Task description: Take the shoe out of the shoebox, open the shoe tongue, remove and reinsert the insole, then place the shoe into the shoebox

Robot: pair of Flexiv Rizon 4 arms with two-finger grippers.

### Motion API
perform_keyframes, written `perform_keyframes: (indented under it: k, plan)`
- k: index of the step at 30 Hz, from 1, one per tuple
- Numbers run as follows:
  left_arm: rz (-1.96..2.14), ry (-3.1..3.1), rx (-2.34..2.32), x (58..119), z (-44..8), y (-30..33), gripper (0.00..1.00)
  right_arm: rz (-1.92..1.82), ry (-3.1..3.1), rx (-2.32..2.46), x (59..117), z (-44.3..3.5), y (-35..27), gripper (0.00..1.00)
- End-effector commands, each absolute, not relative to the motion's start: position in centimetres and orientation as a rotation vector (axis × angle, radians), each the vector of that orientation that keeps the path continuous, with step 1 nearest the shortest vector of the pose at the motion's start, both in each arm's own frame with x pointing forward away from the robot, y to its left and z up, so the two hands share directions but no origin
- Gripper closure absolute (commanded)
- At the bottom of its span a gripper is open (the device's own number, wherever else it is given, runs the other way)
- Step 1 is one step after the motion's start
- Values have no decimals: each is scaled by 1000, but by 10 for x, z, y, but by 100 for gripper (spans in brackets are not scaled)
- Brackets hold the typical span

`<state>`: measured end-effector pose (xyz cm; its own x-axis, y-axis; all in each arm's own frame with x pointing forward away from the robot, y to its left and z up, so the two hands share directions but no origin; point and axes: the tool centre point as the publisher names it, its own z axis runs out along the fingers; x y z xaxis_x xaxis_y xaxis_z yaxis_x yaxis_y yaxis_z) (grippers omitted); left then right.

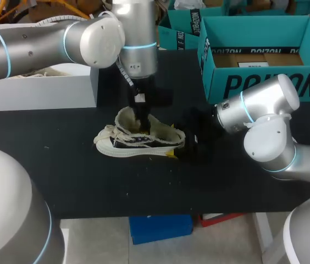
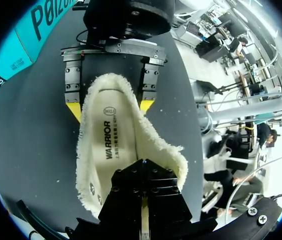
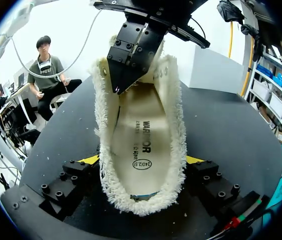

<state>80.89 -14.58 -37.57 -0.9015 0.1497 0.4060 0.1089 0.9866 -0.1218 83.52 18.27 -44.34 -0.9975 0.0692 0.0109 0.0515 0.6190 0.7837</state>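
R gripper (image 3: 141, 161) clamps shoe (image 1: 136, 144) heel | insole (image 2: 115, 142): wrist views only (head blocked)

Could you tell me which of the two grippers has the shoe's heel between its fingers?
The right gripper: its yellow tips press the heel of the shoe from both sides, while the left gripper is down inside the shoe's opening.

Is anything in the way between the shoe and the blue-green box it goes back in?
Nothing loose lies on the table between the shoe and the box. Only the right arm is there, and the right gripper holds the shoe. The left gripper pokes into the shoe.
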Motion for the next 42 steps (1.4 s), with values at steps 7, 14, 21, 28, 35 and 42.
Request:
perform_keyframes:
  k: [7, 14, 21, 28, 35, 42]
  plan:
    - [116, -2681, -196, 801, -389, -151, 100, 1356, 2808, 107, 835, -445, 184, 100]
    - [85, -2685, -185, 796, -398, -149, 100, 1356, 2808, 107, 835, -445, 184, 100]
    - [74, -2704, -152, 796, -403, -145, 100, 1356, 2808, 107, 835, -445, 184, 100]
    - [95, -2731, -137, 792, -409, -144, 100, 1356, 2808, 107, 835, -445, 184, 100]
    - [83, -2717, -144, 790, -422, -149, 100, 1356, 2808, 107, 835, -445, 184, 100]
    - [78, -2707, -129, 792, -426, -150, 100, 1356, 2808, 107, 835, -445, 184, 100]
